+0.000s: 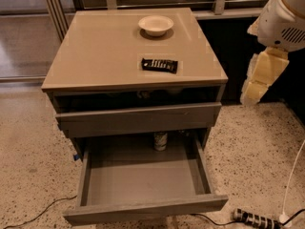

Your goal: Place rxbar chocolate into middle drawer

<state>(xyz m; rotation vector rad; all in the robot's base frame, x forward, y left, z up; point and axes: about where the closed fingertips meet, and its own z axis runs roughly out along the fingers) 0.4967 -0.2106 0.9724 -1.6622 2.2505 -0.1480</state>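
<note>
The flat, black-wrapped rxbar chocolate (159,65) lies on the tan cabinet top (105,56) at mid-frame, near the front edge. Its long axis runs left to right with a slight tilt, and white lettering shows on the wrapper. The cream-coloured gripper (256,82) hangs at the right edge of the frame, beside the cabinet, so the bar lies to its left. The gripper is spread wide open. The grey-brown wooden middle drawer (143,175) stands pulled out below.
</note>
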